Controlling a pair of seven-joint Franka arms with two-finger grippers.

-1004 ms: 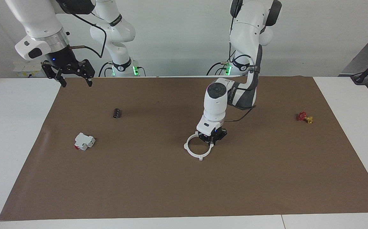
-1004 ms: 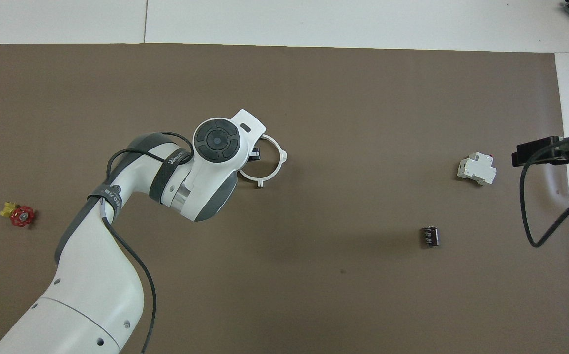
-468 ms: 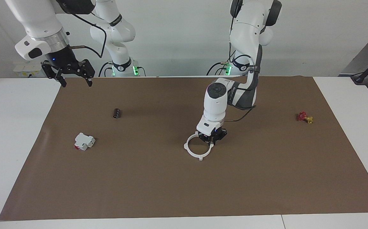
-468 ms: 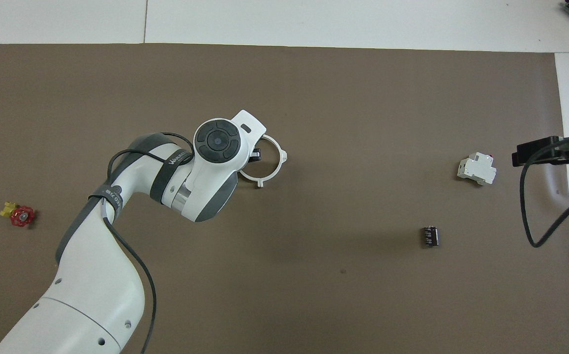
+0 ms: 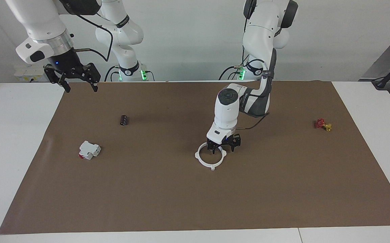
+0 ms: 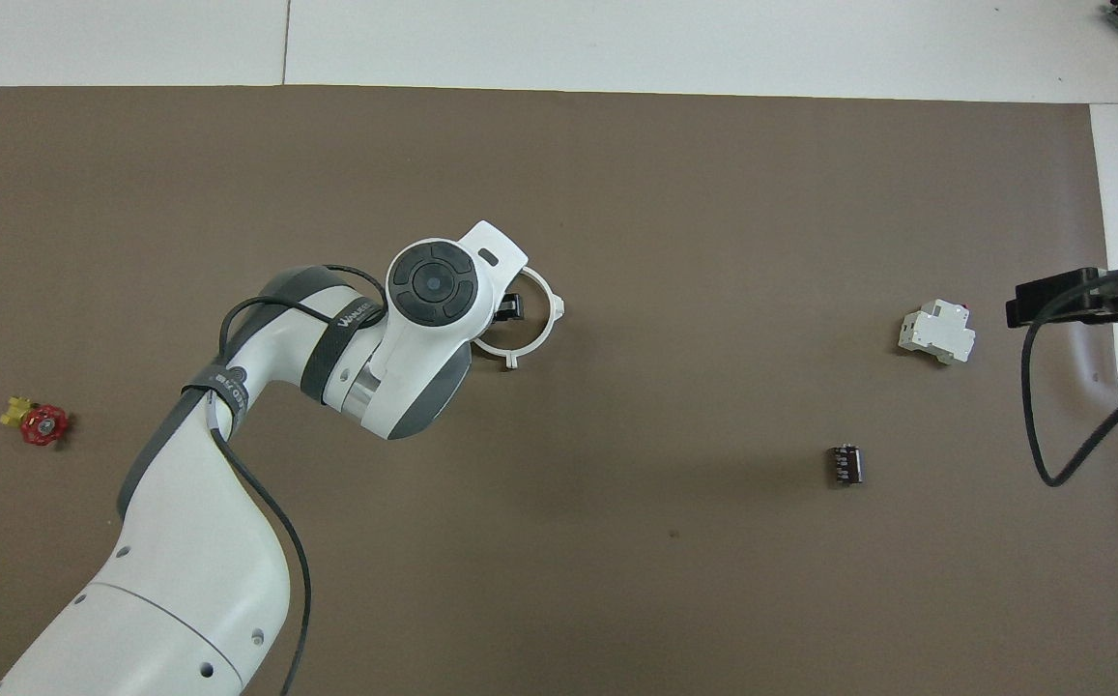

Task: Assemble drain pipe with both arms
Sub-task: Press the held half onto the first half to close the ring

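The drain pipe [image 5: 204, 164] lies flat on the brown mat as one white ring with small outer tabs, near the mat's middle. It also shows in the overhead view [image 6: 550, 324], partly covered by the left wrist. My left gripper [image 5: 223, 147] is open just above the ring's edge nearest the robots, with one finger over the inside of the ring and one outside it, holding nothing. In the overhead view only one finger [image 6: 512, 307] shows. My right gripper [image 5: 78, 82] is open and empty, raised over the mat's edge at the right arm's end, and waits.
A white block with a red end [image 5: 89, 150] and a small dark cylinder [image 5: 124, 120] lie on the mat toward the right arm's end. A small red and yellow valve [image 5: 323, 124] lies toward the left arm's end. The brown mat [image 5: 181, 202] covers most of the table.
My left gripper has opened and let go of the ring's edge. The ring has settled flat on the mat. The right arm has not moved.
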